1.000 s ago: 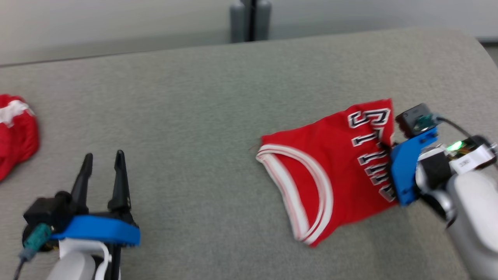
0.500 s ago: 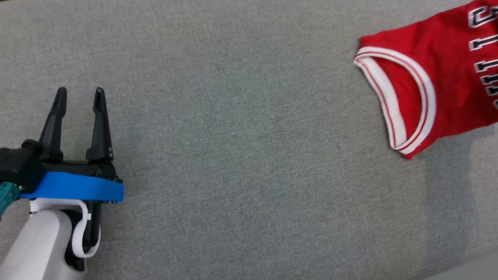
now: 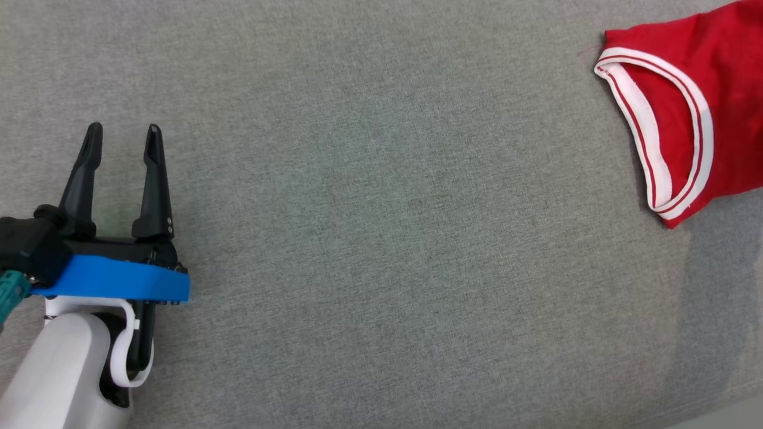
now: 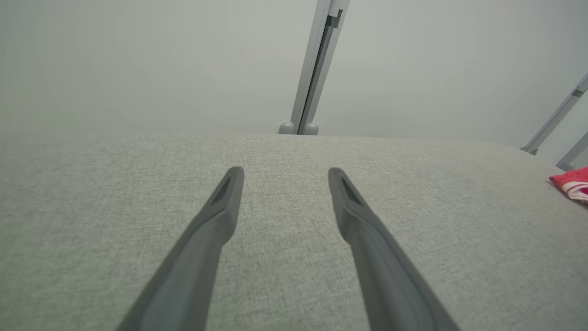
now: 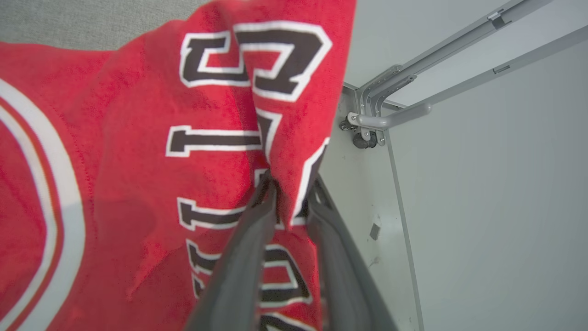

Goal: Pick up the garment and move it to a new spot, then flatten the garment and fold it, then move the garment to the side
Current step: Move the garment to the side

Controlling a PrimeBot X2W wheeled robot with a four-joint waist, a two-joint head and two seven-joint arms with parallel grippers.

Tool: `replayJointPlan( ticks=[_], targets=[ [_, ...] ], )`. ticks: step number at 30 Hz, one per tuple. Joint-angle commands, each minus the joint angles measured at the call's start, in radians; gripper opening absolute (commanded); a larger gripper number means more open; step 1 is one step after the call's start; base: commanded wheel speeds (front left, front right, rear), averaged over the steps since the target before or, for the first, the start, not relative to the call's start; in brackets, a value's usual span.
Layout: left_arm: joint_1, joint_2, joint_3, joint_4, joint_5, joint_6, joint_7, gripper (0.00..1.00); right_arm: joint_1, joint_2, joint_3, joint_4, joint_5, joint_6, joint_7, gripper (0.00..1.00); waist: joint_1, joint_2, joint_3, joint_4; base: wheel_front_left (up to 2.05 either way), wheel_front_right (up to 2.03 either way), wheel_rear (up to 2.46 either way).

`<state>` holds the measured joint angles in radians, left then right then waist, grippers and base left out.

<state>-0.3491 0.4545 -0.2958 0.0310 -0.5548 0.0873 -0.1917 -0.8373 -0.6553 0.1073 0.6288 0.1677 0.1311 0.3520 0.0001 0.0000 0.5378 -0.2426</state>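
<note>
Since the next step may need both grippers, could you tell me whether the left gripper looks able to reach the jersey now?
Probably, with a long reach: bare table lies between the open left gripper and the jersey, which the right gripper is loosening on.

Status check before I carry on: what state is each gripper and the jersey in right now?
left gripper, open and empty, over the grey surface.
right gripper, loosening on the red jersey, a fold in its lettered part between its fingers.
red jersey, held at one edge, creased at the grip, already folded; its white-trimmed neck end is over the grey surface.
</note>
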Motion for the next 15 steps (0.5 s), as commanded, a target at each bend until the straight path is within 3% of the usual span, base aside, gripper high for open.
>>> replayJointPlan(
  ticks=[1, 7, 15],
  targets=[
    [0.004, -0.008, 0.003, 0.008, -0.008, -0.002, -0.010, 1.00, -0.012, 0.014, -0.022, 0.013, -0.017, 0.000, -0.009, 1.00, -0.0001, 0.0000, -0.012, 0.002, 0.00, 0.00, 0.00],
    [0.051, -0.047, 0.000, 0.080, -0.026, -0.017, -0.047, 1.00, 0.026, 0.065, -0.031, 0.030, -0.060, 0.000, -0.053, 1.00, -0.0001, 0.0000, -0.113, 0.022, 0.00, 0.00, 0.00],
    [0.152, -0.113, -0.002, 0.185, -0.031, -0.034, -0.070, 1.00, 0.170, 0.162, -0.019, -0.060, 0.034, 0.000, -0.214, 1.00, -0.0001, 0.0000, -0.315, 0.091, 0.00, 0.00, 0.00]
  ],
)
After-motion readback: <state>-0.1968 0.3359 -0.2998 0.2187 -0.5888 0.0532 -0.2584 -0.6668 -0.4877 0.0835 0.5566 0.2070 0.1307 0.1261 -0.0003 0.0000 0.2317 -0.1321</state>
